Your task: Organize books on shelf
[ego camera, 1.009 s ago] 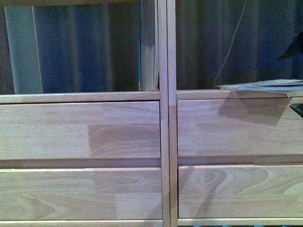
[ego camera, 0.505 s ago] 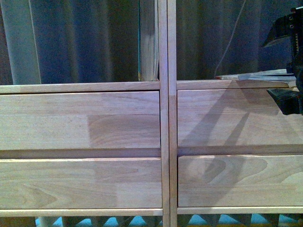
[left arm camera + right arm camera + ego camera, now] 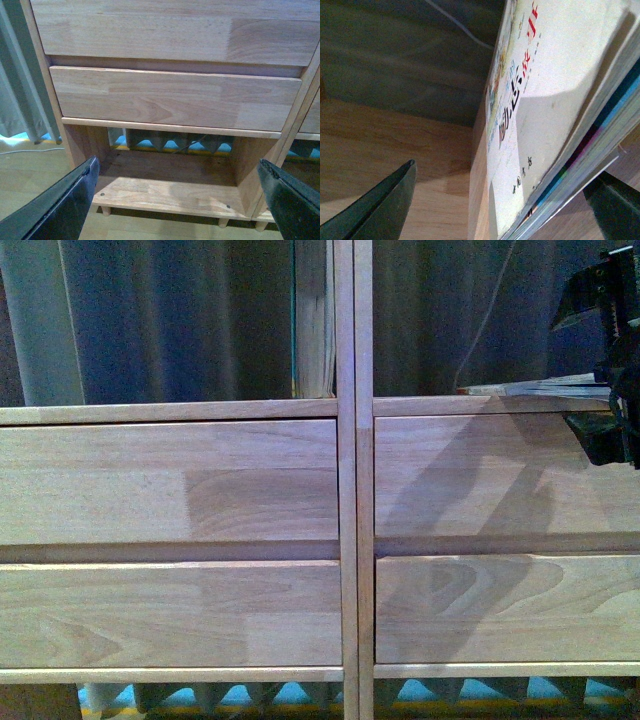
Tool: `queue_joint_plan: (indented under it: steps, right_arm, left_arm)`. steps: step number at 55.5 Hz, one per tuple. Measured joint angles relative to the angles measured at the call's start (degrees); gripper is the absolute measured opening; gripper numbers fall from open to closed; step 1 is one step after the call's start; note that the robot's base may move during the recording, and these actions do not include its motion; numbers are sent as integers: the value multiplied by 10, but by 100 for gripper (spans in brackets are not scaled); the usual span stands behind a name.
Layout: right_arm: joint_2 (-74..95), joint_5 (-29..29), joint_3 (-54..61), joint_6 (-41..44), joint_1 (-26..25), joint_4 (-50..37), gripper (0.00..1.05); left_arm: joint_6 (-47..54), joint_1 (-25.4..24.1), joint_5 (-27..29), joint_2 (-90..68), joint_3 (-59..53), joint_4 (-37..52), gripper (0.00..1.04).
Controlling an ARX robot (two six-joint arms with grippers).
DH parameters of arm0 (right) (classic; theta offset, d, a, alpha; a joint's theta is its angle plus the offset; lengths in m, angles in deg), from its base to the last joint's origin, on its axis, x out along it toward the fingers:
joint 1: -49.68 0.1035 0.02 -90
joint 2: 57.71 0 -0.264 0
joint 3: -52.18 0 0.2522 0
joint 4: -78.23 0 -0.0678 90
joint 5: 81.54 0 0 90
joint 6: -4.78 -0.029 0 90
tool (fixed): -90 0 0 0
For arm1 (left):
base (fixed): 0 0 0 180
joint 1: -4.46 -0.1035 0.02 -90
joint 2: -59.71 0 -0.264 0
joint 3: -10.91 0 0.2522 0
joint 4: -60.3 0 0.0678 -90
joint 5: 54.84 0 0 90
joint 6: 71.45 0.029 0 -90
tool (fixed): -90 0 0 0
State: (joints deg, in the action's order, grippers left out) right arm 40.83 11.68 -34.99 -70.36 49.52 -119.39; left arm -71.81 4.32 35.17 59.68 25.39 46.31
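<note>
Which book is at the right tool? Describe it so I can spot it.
On the shelf, find the central upright; look right, into the open compartment above the drawers. The white-covered book lies flat on that ledge, between the right tool's open jaws. The other book stands on end, left of the upright.

White book (image 3: 540, 388) flat on shelf (image 3: 250, 480); thicker book (image 3: 315, 320) upright

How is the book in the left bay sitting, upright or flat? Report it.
Upright. The book stands on end beside the shelf's central upright.

Front camera close to shelf (image 3: 346, 490), left wrist low, right against book (image 3: 555, 100)
</note>
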Motion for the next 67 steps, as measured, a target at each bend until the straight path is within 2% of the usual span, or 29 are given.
queue_joint_plan:
  steps: [24, 67]
  right_arm:
    - [0, -2, -7, 30, -28, 7, 98]
    - [-3, -20, -13, 40, -14, 20, 98]
  left_arm:
    - [0, 0, 0, 0, 0, 0, 97]
    - [0, 0, 0, 0, 0, 0, 97]
